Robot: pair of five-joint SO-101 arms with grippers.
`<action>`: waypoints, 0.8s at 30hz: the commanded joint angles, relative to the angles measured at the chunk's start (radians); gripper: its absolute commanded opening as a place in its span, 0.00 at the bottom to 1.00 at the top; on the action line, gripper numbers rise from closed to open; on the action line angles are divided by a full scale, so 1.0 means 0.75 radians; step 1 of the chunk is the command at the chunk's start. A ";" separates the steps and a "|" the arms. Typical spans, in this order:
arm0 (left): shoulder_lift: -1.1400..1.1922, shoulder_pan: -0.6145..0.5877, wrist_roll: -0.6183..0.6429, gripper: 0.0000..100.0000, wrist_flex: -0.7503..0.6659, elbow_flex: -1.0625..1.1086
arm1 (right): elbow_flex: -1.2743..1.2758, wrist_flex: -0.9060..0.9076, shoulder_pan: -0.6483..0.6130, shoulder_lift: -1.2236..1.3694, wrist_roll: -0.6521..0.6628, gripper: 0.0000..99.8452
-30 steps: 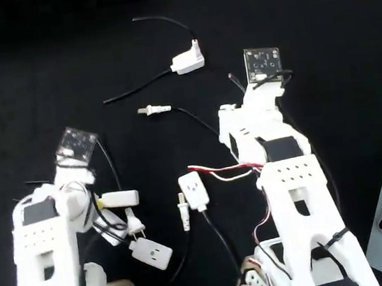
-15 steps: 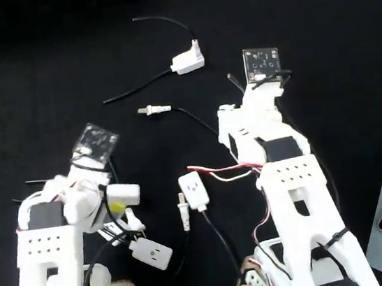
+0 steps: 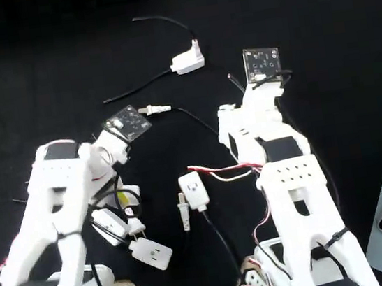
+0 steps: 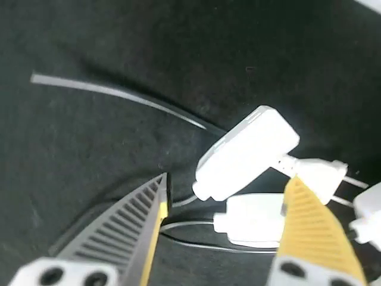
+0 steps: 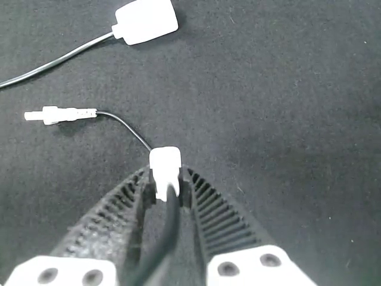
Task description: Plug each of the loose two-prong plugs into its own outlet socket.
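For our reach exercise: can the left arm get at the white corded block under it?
Probably yes: the left gripper hangs open over the white corded block, nothing covering it; a two-prong plug lies close.

**Camera stations: three views**

High view: fixed above the near edge, behind both arm bases. You look down and away over the whole black table (image 3: 346, 38).

Left wrist view: low and close. You look out between the parted fingers of the left gripper (image 4: 229, 177).

Right wrist view: set higher. You look down past the right gripper (image 5: 166, 174), clamped on a white plug (image 5: 165, 161).

Shared by the high and right wrist views, far centre: white adapter (image 3: 187, 60), slim connector (image 3: 154, 109).
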 commanded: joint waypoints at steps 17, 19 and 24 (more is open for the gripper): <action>0.119 0.138 0.039 0.14 -0.268 0.154 | -0.083 -0.023 -0.018 -0.038 -0.008 0.01; 0.117 0.136 0.074 0.14 -0.280 0.152 | -0.083 -0.023 -0.018 -0.038 -0.008 0.01; 0.076 0.128 0.178 0.03 -0.282 0.054 | -0.083 -0.023 -0.018 -0.038 -0.008 0.01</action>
